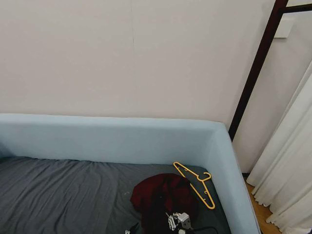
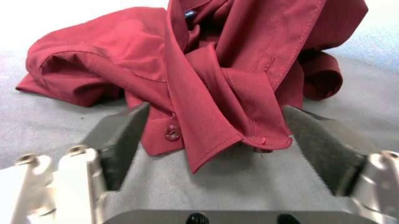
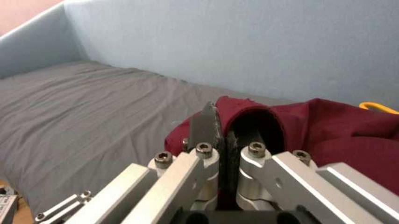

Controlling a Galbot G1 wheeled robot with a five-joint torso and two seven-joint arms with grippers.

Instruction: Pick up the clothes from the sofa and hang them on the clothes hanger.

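A dark red shirt (image 1: pixel 163 195) lies crumpled on the grey sofa cushion (image 1: pixel 63 190) near the right armrest. A yellow hanger (image 1: pixel 195 183) rests on the cushion just beyond it, touching its far edge. In the right wrist view, my right gripper (image 3: pixel 223 133) is shut on a raised fold of the shirt (image 3: pixel 337 126); in the head view it sits at the shirt's near edge (image 1: pixel 178 220). My left gripper (image 2: pixel 218 144) is open just above the cushion. A buttoned edge of the shirt (image 2: pixel 206 93) lies between its fingers (image 2: pixel 124 140).
The sofa has a light blue backrest (image 1: pixel 107 139) and right armrest (image 1: pixel 234 185). A dark rack pole (image 1: pixel 256 68) rises against the wall behind the armrest. White curtains (image 1: pixel 290 170) hang at the right. The cushion left of the shirt is bare.
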